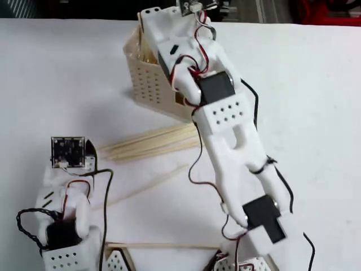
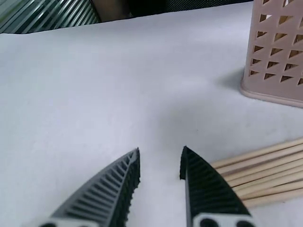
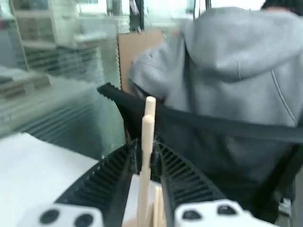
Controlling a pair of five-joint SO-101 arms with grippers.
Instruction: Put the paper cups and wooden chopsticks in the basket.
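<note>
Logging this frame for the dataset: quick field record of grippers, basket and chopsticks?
left gripper: open, empty, low over the table, beside the chopstick pile
right gripper: shut on two upright chopsticks; its arm stretches over the basket
chopstick pile: on table between basket and left arm
loose chopstick: lying alone, nearer than the pile

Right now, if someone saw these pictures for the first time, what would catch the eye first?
The long right arm stretches across the table to the basket, with the right jaws shut on two upright wooden chopsticks. A bundle of chopsticks lies on the table between the basket and the left arm, close to the left jaws, which are open.
</note>
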